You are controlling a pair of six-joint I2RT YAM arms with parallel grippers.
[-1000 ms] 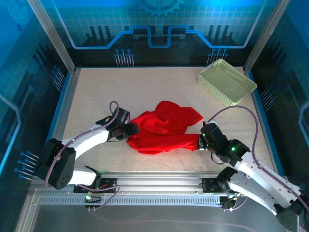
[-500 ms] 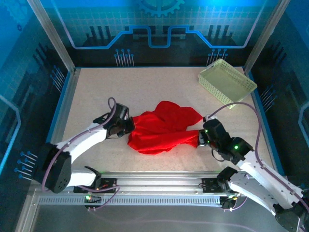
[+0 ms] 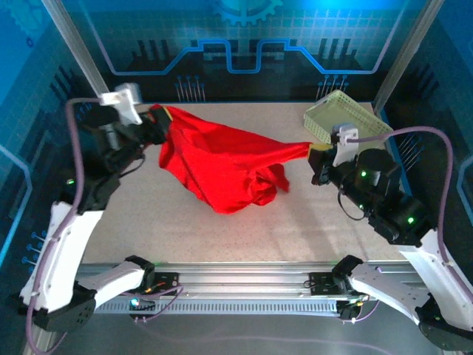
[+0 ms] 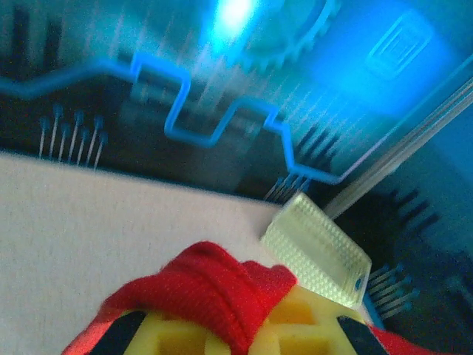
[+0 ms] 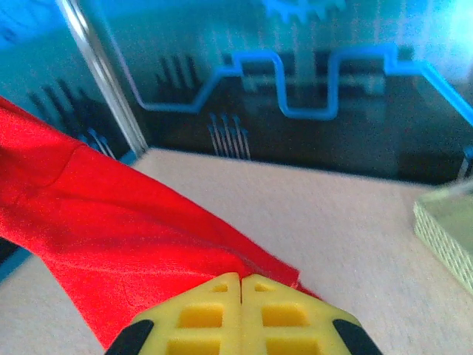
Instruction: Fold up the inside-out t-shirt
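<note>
Fingers (image 5: 199,314) now raised, t-shirt (image 3: 222,159) lifted off table (image 3: 222,229)

Matt red cloth t-shirt (image 3: 222,166), glossy plastic lattice basket (image 3: 332,111).

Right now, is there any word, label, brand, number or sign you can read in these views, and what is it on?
No readable text anywhere.
back wall: a gear outline and blue circuit lines, no letters.
red t-shirt: plain cloth, no print.
basket: plain lattice, no label.
yellow fingers on the right arm: unmarked.
</note>
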